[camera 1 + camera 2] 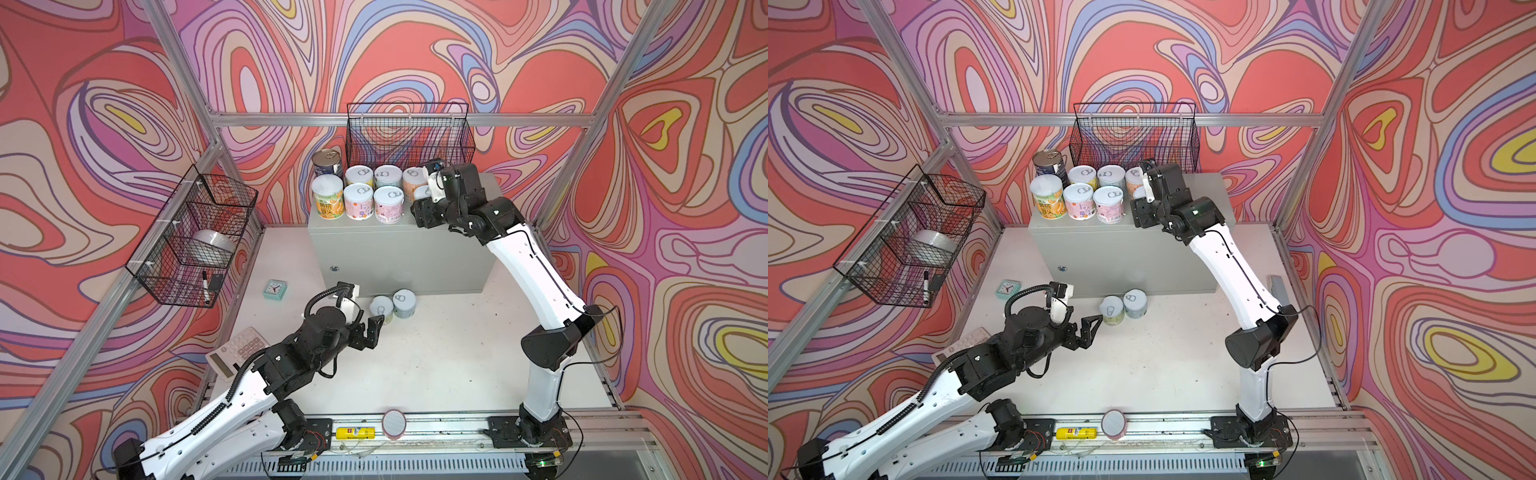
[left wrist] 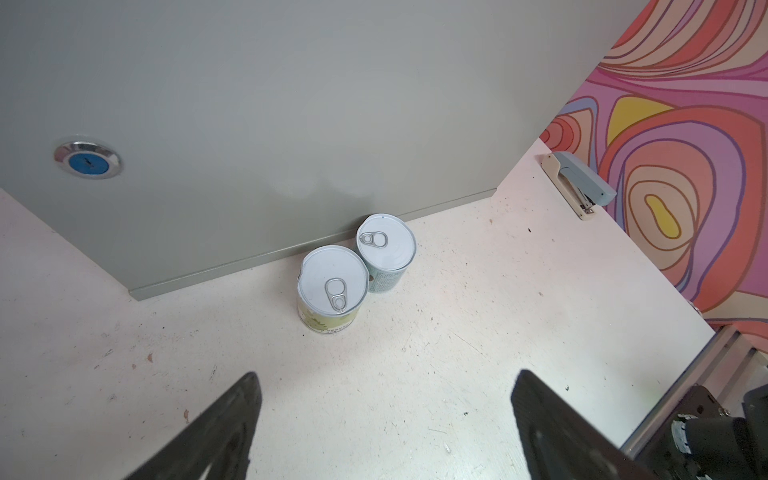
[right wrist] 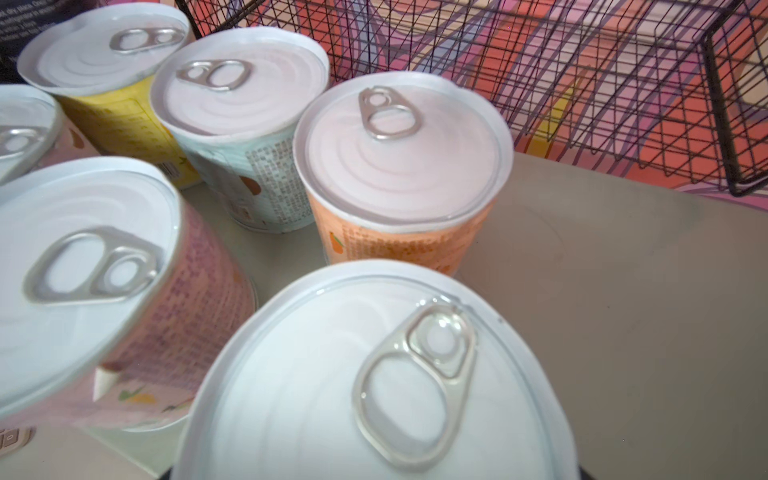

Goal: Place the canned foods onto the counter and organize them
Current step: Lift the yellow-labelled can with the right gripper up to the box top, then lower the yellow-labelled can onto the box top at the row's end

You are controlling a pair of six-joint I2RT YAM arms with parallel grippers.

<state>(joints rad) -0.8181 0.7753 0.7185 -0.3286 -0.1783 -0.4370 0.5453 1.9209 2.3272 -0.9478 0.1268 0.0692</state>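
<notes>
eight tins [image 1: 358, 195] on your light-grey metal bench [image 1: 395, 257] | two white-lidded tins [image 2: 334, 286] to go | left end effector [image 2: 385, 374] open | right end effector [image 1: 422, 199]: can't tell

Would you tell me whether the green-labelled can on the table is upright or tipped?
Upright: the green-labelled can stands on its base, pull-tab lid facing up.

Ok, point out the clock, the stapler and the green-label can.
clock [image 1: 274, 288], in a top view, its face
stapler [image 2: 590, 178], left wrist view, grey top
green-label can [image 2: 334, 277], left wrist view, white lid
</notes>
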